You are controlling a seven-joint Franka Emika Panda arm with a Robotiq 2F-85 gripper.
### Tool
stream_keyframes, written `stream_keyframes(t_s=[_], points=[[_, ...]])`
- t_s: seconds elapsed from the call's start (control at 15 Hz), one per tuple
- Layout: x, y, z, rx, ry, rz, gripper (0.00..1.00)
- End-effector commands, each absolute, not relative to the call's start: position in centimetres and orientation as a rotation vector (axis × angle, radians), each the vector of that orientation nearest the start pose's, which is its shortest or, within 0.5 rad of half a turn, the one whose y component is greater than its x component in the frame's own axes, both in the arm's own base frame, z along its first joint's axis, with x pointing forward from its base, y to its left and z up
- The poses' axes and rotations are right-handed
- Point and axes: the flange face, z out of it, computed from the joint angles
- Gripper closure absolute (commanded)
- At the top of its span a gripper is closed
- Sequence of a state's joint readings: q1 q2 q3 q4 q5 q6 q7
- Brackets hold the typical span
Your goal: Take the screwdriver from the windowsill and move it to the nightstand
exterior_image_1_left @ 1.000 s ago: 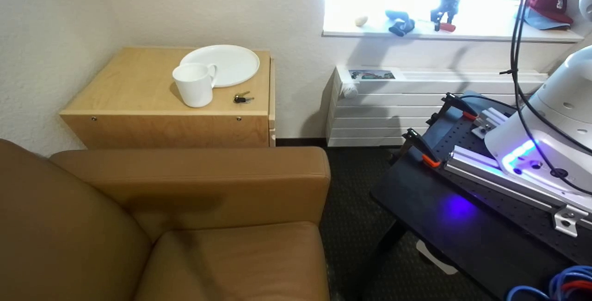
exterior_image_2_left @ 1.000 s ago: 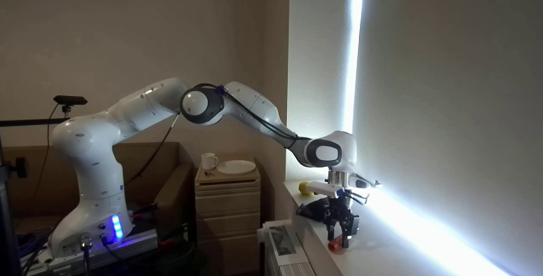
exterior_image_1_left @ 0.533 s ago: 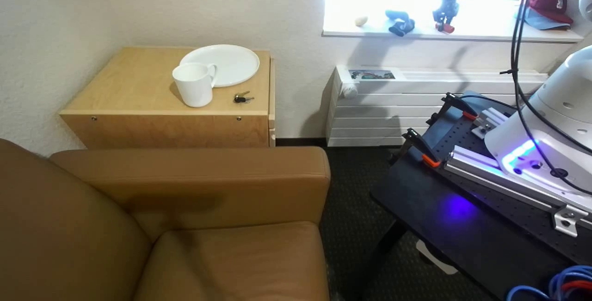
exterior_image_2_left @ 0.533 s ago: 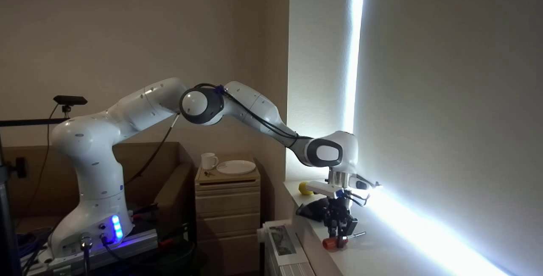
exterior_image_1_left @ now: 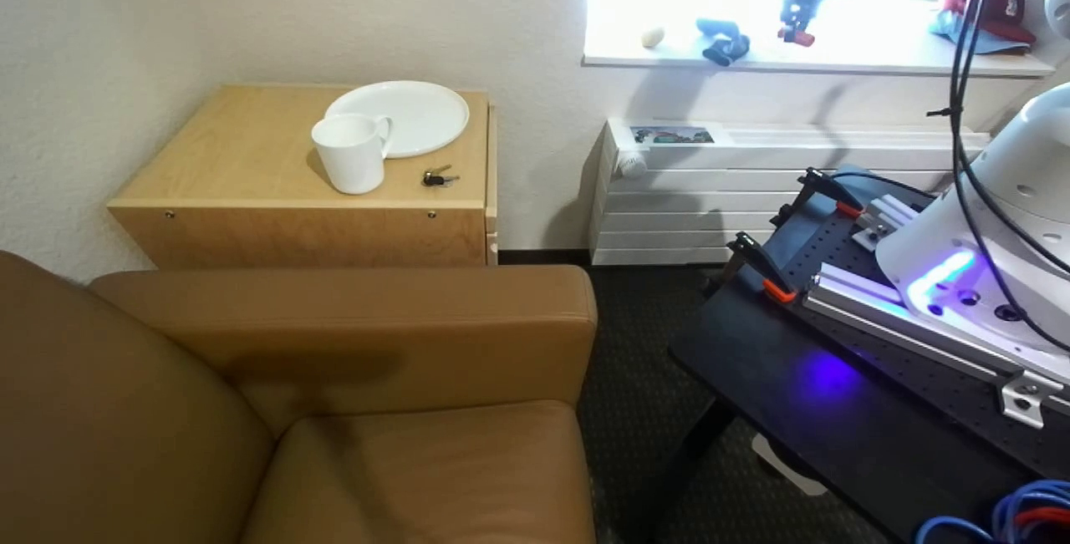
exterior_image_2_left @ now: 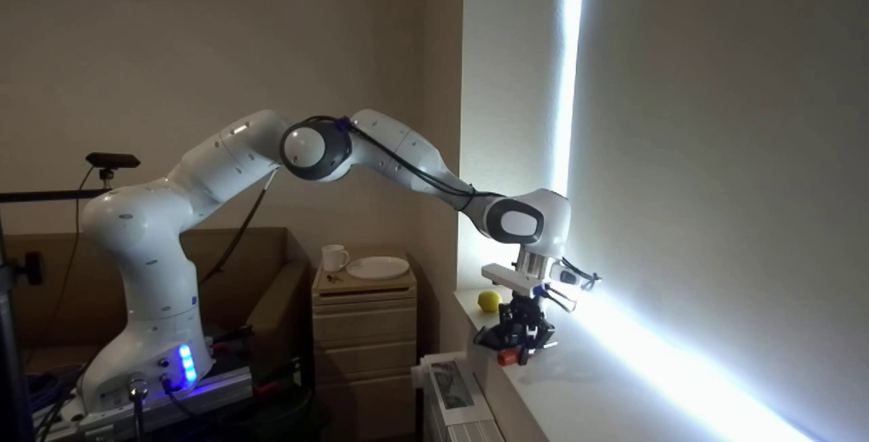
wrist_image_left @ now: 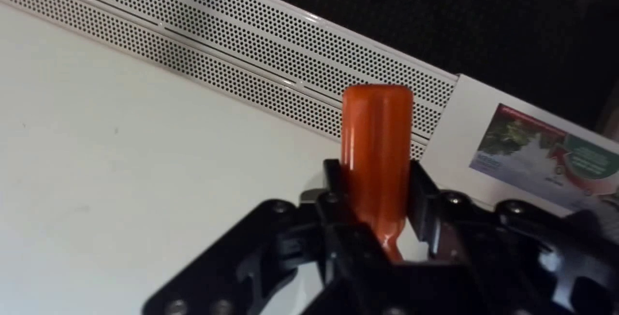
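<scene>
The screwdriver has an orange-red handle, which shows in the wrist view (wrist_image_left: 377, 131) and in both exterior views (exterior_image_1_left: 803, 38) (exterior_image_2_left: 507, 358). My gripper (wrist_image_left: 377, 182) is shut on this handle, one finger on each side. In an exterior view the gripper (exterior_image_2_left: 525, 355) holds it roughly level above the white windowsill (exterior_image_2_left: 570, 394), with a bit of the metal shaft showing behind the fingers. In the wrist view the shaft is hidden by the gripper. The wooden nightstand (exterior_image_1_left: 242, 143) stands apart from the sill; it also shows in an exterior view (exterior_image_2_left: 363, 330).
A white mug (exterior_image_1_left: 349, 158), a white plate (exterior_image_1_left: 430, 119) and keys (exterior_image_1_left: 439, 178) lie on the nightstand. The sill also bears a yellow lemon (exterior_image_2_left: 489, 301), a dark soft item (exterior_image_1_left: 726, 44) and a red cap (exterior_image_1_left: 995, 5). A radiator (exterior_image_1_left: 786, 185) and brown armchair (exterior_image_1_left: 376, 302) stand nearby.
The gripper, open around the handle one second ago, has shut on it. Gripper and screwdriver have since risen off the windowsill, moving slightly toward the lemon's end.
</scene>
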State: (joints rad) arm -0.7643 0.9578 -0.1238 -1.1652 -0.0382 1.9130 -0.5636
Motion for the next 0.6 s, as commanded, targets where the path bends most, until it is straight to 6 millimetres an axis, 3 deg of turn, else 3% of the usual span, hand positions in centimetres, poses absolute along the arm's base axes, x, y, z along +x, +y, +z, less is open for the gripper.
stream_keyframes(t_s=[0.0,0.53], points=[[46.8,-52.8,24.9,-3.053,0.098,0.349,0.92],[41.3,-48.3,32.6,-3.036,-0.569,0.444,0.92]])
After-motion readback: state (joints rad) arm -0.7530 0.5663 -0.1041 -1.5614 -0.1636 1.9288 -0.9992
